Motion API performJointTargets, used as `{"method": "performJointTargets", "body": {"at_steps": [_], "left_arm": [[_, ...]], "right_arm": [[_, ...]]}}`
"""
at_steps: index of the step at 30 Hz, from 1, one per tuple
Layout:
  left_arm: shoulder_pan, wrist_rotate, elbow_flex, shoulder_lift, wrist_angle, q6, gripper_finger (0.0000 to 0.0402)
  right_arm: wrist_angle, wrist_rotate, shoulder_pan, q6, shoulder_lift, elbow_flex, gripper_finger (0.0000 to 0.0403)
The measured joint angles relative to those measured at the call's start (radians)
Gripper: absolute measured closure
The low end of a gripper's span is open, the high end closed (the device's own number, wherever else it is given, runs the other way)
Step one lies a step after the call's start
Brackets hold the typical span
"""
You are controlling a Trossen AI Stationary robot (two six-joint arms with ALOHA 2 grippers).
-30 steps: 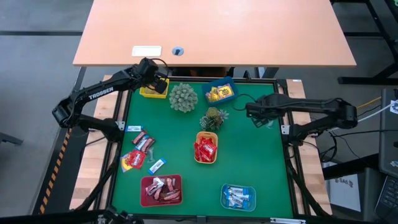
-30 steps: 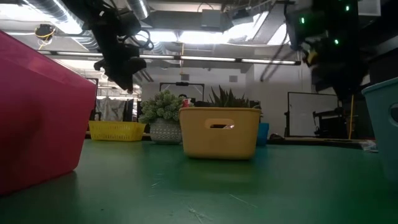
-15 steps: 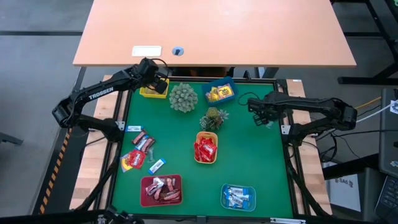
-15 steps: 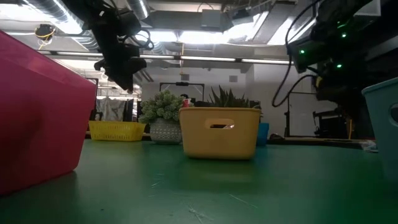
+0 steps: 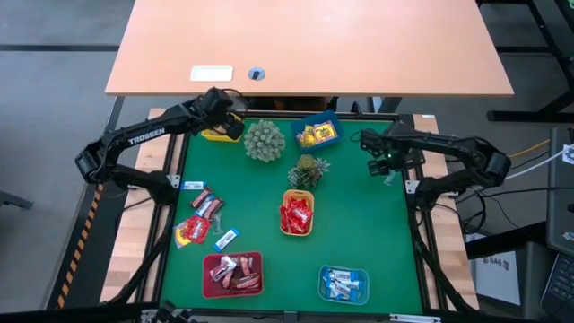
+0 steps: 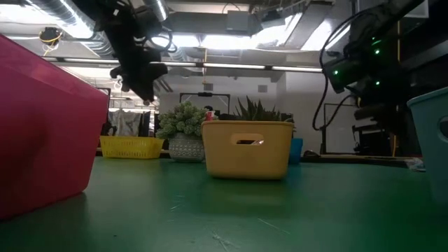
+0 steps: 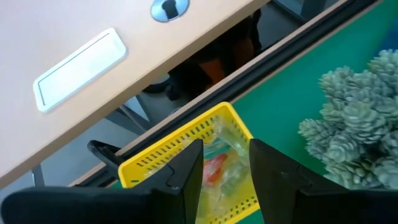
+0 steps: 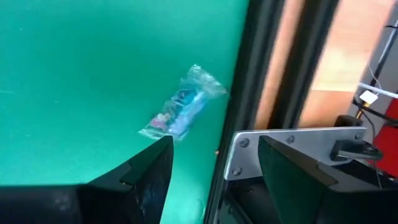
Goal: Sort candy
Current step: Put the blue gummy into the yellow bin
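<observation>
- High cam looks straight down on the whole green mat (image 5: pixel 359 233).
- Low cam sits at mat level, facing the room, close to the red tray (image 6: pixel 247 148).
- Left wrist cam peers past its fingers (image 7: pixel 186 171) into the yellow tray (image 7: pixel 186 146), also visible from the low cam.
- Right wrist cam hangs near the mat's edge.

Robotics laboratory or workshop. Two dark jointed arms are mounted on a black metal frame (image 5: pixel 418 224) around a green-topped desk (image 5: pixel 377 233); loose cables (image 5: pixel 529 154) trail over a bare grey concrete floor (image 5: pixel 54 90). Exposed ceiling ducts (image 6: pixel 42 17) and strip lighting (image 6: pixel 231 42) run above the open hall behind.
</observation>
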Motion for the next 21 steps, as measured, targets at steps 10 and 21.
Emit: {"method": "performJointTargets", "body": {"at_steps": [10, 21], "left_arm": [[-0.023, 0.0, 0.0, 0.0, 0.0, 0.0, 0.0285], [-0.023, 0.0, 0.0, 0.0, 0.0, 0.0, 0.0285]], "right_arm": [[0.118, -0.086, -0.082, -0.091, 0.084, -0.075, 0.0167], [0.274, -0.115, -0.113, -0.115, 0.092, -0.165, 0.0167]]}}
